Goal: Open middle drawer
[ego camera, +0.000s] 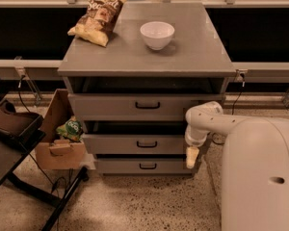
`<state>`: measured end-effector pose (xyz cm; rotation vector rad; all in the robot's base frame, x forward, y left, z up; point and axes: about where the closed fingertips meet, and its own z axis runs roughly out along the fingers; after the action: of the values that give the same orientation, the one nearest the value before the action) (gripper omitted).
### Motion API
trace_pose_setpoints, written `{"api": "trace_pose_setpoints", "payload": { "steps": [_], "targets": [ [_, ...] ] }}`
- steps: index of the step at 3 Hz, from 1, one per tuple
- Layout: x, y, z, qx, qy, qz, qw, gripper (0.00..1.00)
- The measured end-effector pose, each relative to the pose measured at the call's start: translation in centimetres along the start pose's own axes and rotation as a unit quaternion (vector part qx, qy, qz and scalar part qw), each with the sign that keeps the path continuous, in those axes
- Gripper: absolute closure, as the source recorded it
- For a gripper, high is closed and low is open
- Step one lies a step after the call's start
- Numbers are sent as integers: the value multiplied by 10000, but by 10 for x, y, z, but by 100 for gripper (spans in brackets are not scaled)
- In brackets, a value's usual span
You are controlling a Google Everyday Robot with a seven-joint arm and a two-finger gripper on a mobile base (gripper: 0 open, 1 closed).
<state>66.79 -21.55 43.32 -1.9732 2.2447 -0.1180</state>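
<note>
We see the gripper (191,157) at lower right of centre, pointing down just beside the right end of the middle drawer (130,144). It overlaps the corner of the bottom drawer (120,166). It's apart, but we can't tell whether it touches the drawer front. Nothing visibly held. The middle drawer sits centre frame and looks pulled out slightly, with a dark gap above its front. Its black handle (147,144) is well left of the gripper. A bowl (157,34) and a chip bag (99,19) are on the cabinet top (192,57).

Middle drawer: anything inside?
Only a dark gap shows above the middle drawer front; its inside is hidden under the top drawer. The pincer hangs at its right end.
</note>
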Motion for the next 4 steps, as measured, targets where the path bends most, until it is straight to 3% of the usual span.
{"api": "trace_pose_setpoints", "payload": {
  "steps": [1,2,4],
  "targets": [
    [-1,0,8,-116,85,62,9999,27],
    [-1,13,12,-328,132,132,9993,56],
    [-3,11,-4,-340,135,140,9992,100]
  ]
}}
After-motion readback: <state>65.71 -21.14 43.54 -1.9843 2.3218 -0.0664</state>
